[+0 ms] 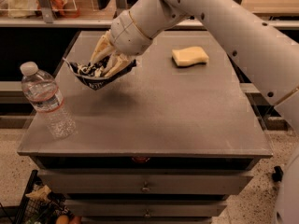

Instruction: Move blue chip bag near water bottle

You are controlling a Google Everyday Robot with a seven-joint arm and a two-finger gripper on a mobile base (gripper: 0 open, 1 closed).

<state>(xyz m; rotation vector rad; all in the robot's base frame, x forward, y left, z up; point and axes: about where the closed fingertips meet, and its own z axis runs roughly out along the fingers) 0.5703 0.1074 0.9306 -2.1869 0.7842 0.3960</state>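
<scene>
The blue chip bag is a crumpled dark-blue foil bag with white patches. My gripper is shut on it and holds it above the grey table, over the left half. The water bottle is clear with a white cap and a red-and-white band. It stands upright near the table's front left corner, to the left of and below the bag. A gap of bare table lies between bag and bottle.
A pale yellow sponge lies on the table at the back right. My white arm reaches in from the upper right. Drawers sit under the table front. A shelf with items runs along the back.
</scene>
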